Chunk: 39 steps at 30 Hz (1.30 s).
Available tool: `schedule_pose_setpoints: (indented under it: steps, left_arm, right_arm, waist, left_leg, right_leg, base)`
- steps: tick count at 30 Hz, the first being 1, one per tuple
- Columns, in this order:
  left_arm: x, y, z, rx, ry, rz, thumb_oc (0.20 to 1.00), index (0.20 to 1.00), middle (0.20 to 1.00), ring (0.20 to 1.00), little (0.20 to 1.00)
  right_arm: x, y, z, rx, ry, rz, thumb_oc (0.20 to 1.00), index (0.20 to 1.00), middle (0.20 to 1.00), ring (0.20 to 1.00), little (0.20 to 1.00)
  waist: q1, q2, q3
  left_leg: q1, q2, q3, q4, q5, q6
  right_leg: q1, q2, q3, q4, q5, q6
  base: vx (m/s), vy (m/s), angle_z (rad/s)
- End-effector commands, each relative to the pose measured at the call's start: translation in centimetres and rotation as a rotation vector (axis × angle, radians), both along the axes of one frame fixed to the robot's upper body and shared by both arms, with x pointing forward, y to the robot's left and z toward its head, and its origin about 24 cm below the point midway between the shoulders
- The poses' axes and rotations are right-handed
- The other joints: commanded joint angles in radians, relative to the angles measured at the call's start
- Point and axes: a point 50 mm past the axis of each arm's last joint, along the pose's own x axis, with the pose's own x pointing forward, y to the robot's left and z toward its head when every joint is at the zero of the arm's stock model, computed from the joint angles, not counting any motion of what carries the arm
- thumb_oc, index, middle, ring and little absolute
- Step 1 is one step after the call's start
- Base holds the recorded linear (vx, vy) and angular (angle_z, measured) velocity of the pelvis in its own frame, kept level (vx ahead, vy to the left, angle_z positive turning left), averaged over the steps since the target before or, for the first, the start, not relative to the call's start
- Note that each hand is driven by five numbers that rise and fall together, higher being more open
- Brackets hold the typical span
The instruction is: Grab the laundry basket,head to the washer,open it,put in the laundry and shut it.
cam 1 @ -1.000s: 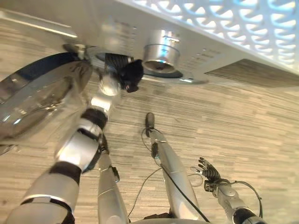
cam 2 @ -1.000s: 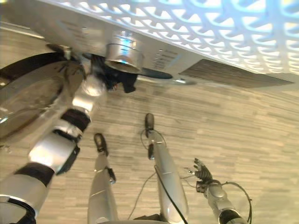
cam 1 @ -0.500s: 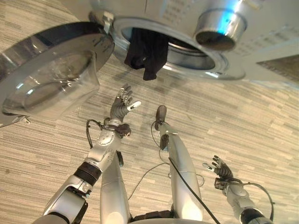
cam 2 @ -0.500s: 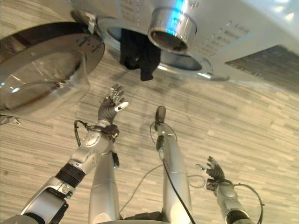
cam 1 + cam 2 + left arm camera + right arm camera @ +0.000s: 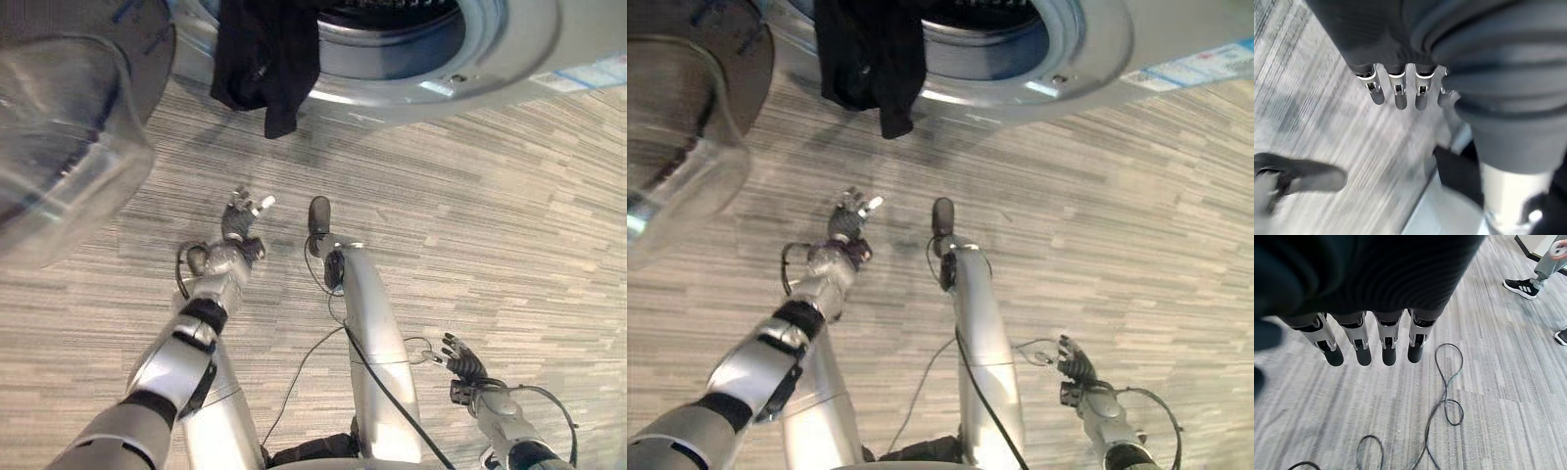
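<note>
I see dark laundry (image 5: 263, 59) draped over the washer (image 5: 490, 59) rim at top, door (image 5: 69, 127) swung upper left. My left hand (image 5: 241, 217), fingers spread and empty, hangs mid-frame; my right hand (image 5: 462, 360), lower right, is relaxed too.

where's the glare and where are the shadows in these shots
Left eye view: bright highlights run along the washer's metal door ring, and the glass door carries pale reflections. The black garment hanging over the rim throws a soft dark patch on the floor just below it. Right eye view: the same. Right wrist view: the floor looks evenly lit under the right hand.
</note>
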Motion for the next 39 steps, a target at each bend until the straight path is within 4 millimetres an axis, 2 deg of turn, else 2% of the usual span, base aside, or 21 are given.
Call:
schedule_pose_setpoints:
  steps: [1,3,4,5,7,10,11,13,14,15,16,18,23,24,31,34,35,36,37,39]
  left_arm:
    - [-0.2,1.1,-1.2,-0.179,0.074,0.107,1.000,1.000,1.000,1.000,1.000]
    - [0.1,3.1,-0.3,-0.230,0.075,0.186,1.000,1.000,1.000,1.000,1.000]
    - [0.1,3.1,-0.3,-0.230,0.075,0.186,1.000,1.000,1.000,1.000,1.000]
    - [0.3,4.7,1.0,-0.264,0.057,0.242,1.000,1.000,1.000,1.000,1.000]
    - [0.3,6.4,1.9,-0.289,0.051,0.306,1.000,1.000,1.000,1.000,1.000]
    - [0.6,8.1,4.8,-0.274,-0.006,0.360,1.000,1.000,1.000,1.000,1.000]
    - [0.7,8.2,4.9,-0.274,-0.008,0.360,1.000,1.000,1.000,1.000,1.000]
    - [0.7,9.9,7.7,-0.263,-0.065,0.407,1.000,1.000,1.000,1.000,1.000]
    - [0.7,9.9,7.8,-0.262,-0.066,0.408,1.000,1.000,1.000,1.000,1.000]
    - [0.5,11.5,11.0,-0.204,-0.126,0.450,1.000,1.000,1.000,1.000,1.000]
    - [0.5,11.5,11.0,-0.203,-0.127,0.450,1.000,1.000,1.000,1.000,1.000]
    - [0.3,12.4,13.4,-0.172,-0.175,0.484,1.000,1.000,1.000,1.000,1.000]
    - [-0.5,13.8,17.9,-0.089,-0.263,0.533,1.000,1.000,1.000,1.000,1.000]
    - [-0.5,13.8,18.0,-0.088,-0.264,0.532,1.000,1.000,1.000,1.000,1.000]
    - [-1.0,12.1,24.6,-0.078,-0.448,0.502,1.000,1.000,1.000,1.000,1.000]
    - [-1.3,12.1,25.9,-0.077,-0.487,0.498,1.000,1.000,1.000,1.000,1.000]
    - [-1.4,11.7,26.4,-0.080,-0.508,0.485,0.689,0.689,0.689,0.689,0.689]
    - [-1.5,11.6,26.7,-0.088,-0.526,0.479,0.573,0.573,0.573,0.573,0.573]
    - [-1.4,11.3,27.0,-0.090,-0.539,0.464,0.200,0.200,0.200,0.200,0.200]
    - [-1.2,10.7,27.2,-0.090,-0.556,0.436,0.200,0.200,0.200,0.200,0.200]
  right_arm:
    - [-2.5,-2.2,-0.3,-0.026,0.058,-0.068,1.000,1.000,1.000,1.000,1.000]
    - [-2.3,-1.8,-0.2,-0.030,0.047,-0.042,1.000,1.000,1.000,1.000,1.000]
    - [-2.3,-1.8,-0.2,-0.030,0.047,-0.042,1.000,1.000,1.000,1.000,1.000]
    - [-2.4,-1.5,-0.2,-0.030,0.050,-0.021,1.000,1.000,1.000,1.000,1.000]
    - [-2.3,-1.3,-0.2,-0.028,0.046,-0.013,1.000,1.000,1.000,1.000,1.000]
    - [-2.1,-0.9,-0.1,-0.014,0.031,-0.008,1.000,1.000,1.000,1.000,1.000]
    - [-2.0,-0.8,0.0,-0.013,0.030,-0.008,1.000,1.000,1.000,1.000,1.000]
    - [-2.1,-0.5,-0.1,0.006,0.024,-0.004,1.000,1.000,1.000,1.000,1.000]
    - [-2.0,-0.4,-0.1,0.008,0.022,-0.004,1.000,1.000,1.000,1.000,1.000]
    - [-2.2,-0.2,-0.2,0.024,0.020,-0.018,1.000,1.000,1.000,1.000,1.000]
    - [-2.1,-0.2,-0.2,0.025,0.018,-0.017,1.000,1.000,1.000,1.000,1.000]
    - [-2.2,0.0,-0.2,0.038,0.014,-0.025,1.000,1.000,1.000,1.000,1.000]
    - [-2.1,0.1,0.0,0.060,-0.013,-0.054,1.000,1.000,1.000,1.000,1.000]
    - [-2.0,0.1,0.0,0.062,-0.014,-0.054,1.000,1.000,1.000,1.000,1.000]
    - [-2.1,0.0,0.0,0.081,-0.032,-0.107,1.000,1.000,1.000,1.000,1.000]
    - [-2.0,-0.3,0.2,0.076,-0.043,-0.117,1.000,1.000,1.000,1.000,1.000]
    - [-1.9,-0.4,0.3,0.072,-0.049,-0.120,1.000,1.000,1.000,1.000,1.000]
    - [-1.9,-0.5,0.4,0.071,-0.054,-0.119,1.000,1.000,1.000,1.000,1.000]
    - [-1.9,-0.5,0.4,0.070,-0.056,-0.120,1.000,1.000,1.000,1.000,1.000]
    - [-1.9,-0.6,0.5,0.071,-0.060,-0.122,1.000,1.000,1.000,1.000,1.000]
  waist:
    - [-0.002,0.002,-0.067]
    - [-0.019,-0.007,-0.080]
    - [-0.019,-0.007,-0.081]
    - [-0.033,-0.017,-0.090]
    - [-0.044,-0.020,-0.102]
    - [-0.061,-0.023,-0.115]
    - [-0.061,-0.024,-0.116]
    - [-0.075,-0.021,-0.127]
    - [-0.075,-0.021,-0.127]
    - [-0.086,-0.018,-0.136]
    - [-0.085,-0.019,-0.136]
    - [-0.092,-0.020,-0.139]
    - [-0.100,-0.018,-0.141]
    - [-0.099,-0.018,-0.141]
    - [-0.103,0.007,-0.150]
    - [-0.101,0.012,-0.151]
    - [-0.101,0.014,-0.150]
    - [-0.099,0.017,-0.149]
    - [-0.098,0.021,-0.148]
    - [-0.096,0.029,-0.146]
  left_leg:
    - [0.062,0.014,-0.021,-0.013,0.009,0.021]
    - [0.037,0.023,-0.031,0.006,-0.002,0.018]
    - [0.036,0.023,-0.031,0.006,-0.003,0.018]
    - [0.022,0.034,-0.036,0.017,-0.009,0.015]
    - [0.008,0.041,-0.042,0.026,-0.015,0.011]
    - [-0.011,0.055,-0.051,0.033,-0.018,0.004]
    - [-0.013,0.056,-0.051,0.033,-0.018,0.004]
    - [-0.025,0.071,-0.057,0.030,-0.017,-0.005]
    - [-0.027,0.072,-0.058,0.030,-0.017,-0.006]
    - [-0.043,0.086,-0.066,0.028,-0.015,-0.015]
    - [-0.044,0.087,-0.067,0.028,-0.015,-0.015]
    - [-0.059,0.099,-0.074,0.033,-0.017,-0.022]
    - [-0.090,0.122,-0.091,0.044,-0.013,-0.033]
    - [-0.093,0.123,-0.093,0.045,-0.013,-0.034]
    - [-0.115,0.135,-0.101,0.043,0.004,-0.047]
    - [-0.118,0.137,-0.100,0.043,0.005,-0.051]
    - [-0.118,0.137,-0.101,0.043,0.007,-0.053]
    - [-0.118,0.136,-0.099,0.040,0.009,-0.054]
    - [-0.117,0.135,-0.096,0.038,0.011,-0.055]
    - [-0.114,0.133,-0.091,0.031,0.017,-0.056]
  right_leg:
    - [0.094,0.011,-0.051,-0.097,-0.022,0.049]
    - [0.068,0.022,-0.057,-0.085,-0.029,0.046]
    - [0.068,0.022,-0.057,-0.085,-0.029,0.046]
    - [0.048,0.034,-0.062,-0.077,-0.035,0.045]
    - [0.029,0.041,-0.067,-0.069,-0.043,0.045]
    - [0.008,0.053,-0.074,-0.072,-0.041,0.045]
    - [0.006,0.054,-0.074,-0.072,-0.041,0.045]
    - [-0.010,0.063,-0.083,-0.083,-0.040,0.045]
    - [-0.012,0.064,-0.084,-0.083,-0.040,0.045]
    - [-0.026,0.077,-0.089,-0.098,-0.039,0.043]
    - [-0.027,0.078,-0.089,-0.098,-0.038,0.042]
    - [-0.040,0.088,-0.096,-0.102,-0.038,0.043]
    - [-0.061,0.106,-0.113,-0.115,-0.040,0.045]
    - [-0.063,0.106,-0.115,-0.115,-0.040,0.045]
    - [-0.076,0.114,-0.127,-0.124,-0.043,0.041]
    - [-0.079,0.116,-0.126,-0.128,-0.040,0.040]
    - [-0.080,0.116,-0.125,-0.131,-0.040,0.040]
    - [-0.079,0.117,-0.124,-0.133,-0.040,0.039]
    - [-0.079,0.117,-0.123,-0.133,-0.039,0.040]
    - [-0.076,0.115,-0.119,-0.134,-0.038,0.040]
  base:
    - [0.07,-0.029,-0.32]
    - [0.04,-0.026,-0.32]
    - [0.04,-0.035,-0.18]
    - [0.04,-0.030,-0.13]
    - [0.05,-0.035,-0.13]
    - [0.05,-0.044,-0.13]
    - [0.05,-0.066,-0.11]
    - [0.04,-0.059,-0.06]
    - [0.05,-0.068,-0.11]
    - [0.04,-0.055,-0.11]
    - [0.06,-0.075,-0.12]
    - [0.05,-0.054,-0.08]
    - [0.05,-0.059,-0.09]
    - [0.04,-0.065,-0.06]
    - [0.02,-0.026,0.00]
    - [0.00,0.000,0.00]
    - [0.00,0.000,0.00]
    - [0.00,0.000,0.00]
    - [0.00,0.000,0.00]
    - [0.00,0.000,0.00]
